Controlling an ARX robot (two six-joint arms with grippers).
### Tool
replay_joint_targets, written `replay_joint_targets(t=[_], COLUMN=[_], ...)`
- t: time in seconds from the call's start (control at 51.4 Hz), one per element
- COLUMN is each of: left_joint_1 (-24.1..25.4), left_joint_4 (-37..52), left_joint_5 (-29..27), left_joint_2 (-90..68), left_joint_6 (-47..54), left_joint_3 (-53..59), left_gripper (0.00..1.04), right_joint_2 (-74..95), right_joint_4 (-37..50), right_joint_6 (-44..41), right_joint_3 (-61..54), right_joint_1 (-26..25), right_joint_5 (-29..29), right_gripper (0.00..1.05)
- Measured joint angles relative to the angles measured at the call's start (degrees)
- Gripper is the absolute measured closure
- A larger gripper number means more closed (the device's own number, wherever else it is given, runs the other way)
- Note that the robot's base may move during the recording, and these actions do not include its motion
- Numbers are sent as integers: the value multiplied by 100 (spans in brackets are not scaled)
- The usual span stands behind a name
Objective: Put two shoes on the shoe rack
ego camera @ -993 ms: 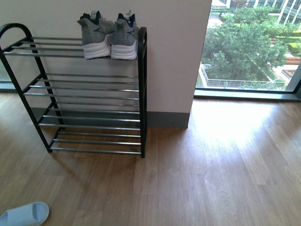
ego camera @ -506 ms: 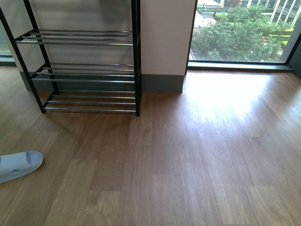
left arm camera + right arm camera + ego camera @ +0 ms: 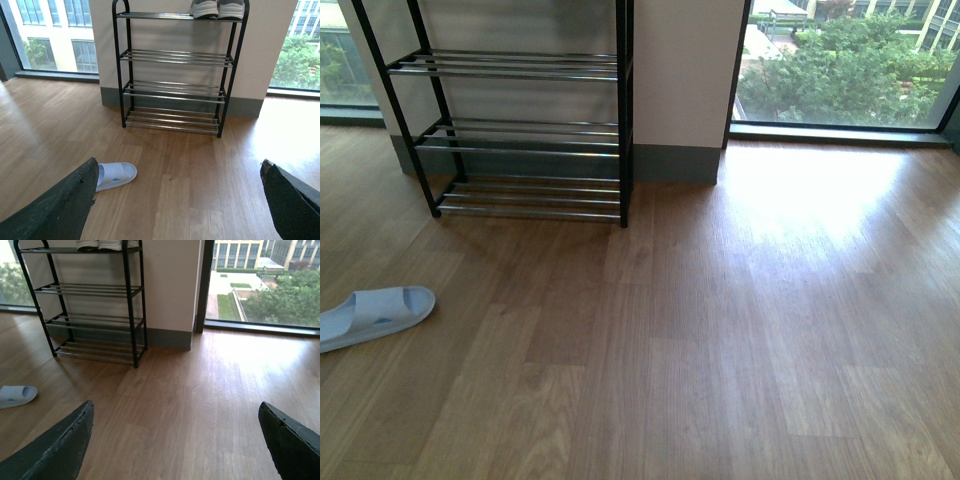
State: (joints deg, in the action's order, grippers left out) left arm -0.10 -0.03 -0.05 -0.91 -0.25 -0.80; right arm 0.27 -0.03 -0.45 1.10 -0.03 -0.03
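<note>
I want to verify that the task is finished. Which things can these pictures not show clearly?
Two shoes: both wrist views, top edge cuts off all but their lower parts; front view misses them.
Shoe rack: front view, top shelf beyond the top edge.
Slipper: front view, one end cut by the left edge.
Left gripper, right gripper: only finger ends show in the wrist views.

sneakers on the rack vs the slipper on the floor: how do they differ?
Place: the sneakers sit on the top shelf of the shoe rack; the slipper lies on the wood floor, apart from the rack.
Count: the sneakers are a pair, side by side; the slipper is alone.
Look: the sneakers show grey uppers over thick white soles, cut off by the frame edge; the slipper is a flat pale-blue slide.
Shared: both are footwear resting sole-down.
</note>
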Motion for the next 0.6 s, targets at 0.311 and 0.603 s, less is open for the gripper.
replay_joint_targets(t=[0.311, 0.603], left_joint_1=[0, 0], left_joint_4=[0, 0], left_joint_5=[7, -15], left_joint_2=[0, 0], left_joint_6=[0, -2], left_joint_3=[0, 0], left_gripper=[9, 9], right_joint_2=[0, 0], right_joint_4=[0, 0], right_joint_6=[0, 2], right_joint_3=[0, 0], right_joint_1=[-2, 0], right_joint_5=[4, -9], right_gripper=[9, 9])
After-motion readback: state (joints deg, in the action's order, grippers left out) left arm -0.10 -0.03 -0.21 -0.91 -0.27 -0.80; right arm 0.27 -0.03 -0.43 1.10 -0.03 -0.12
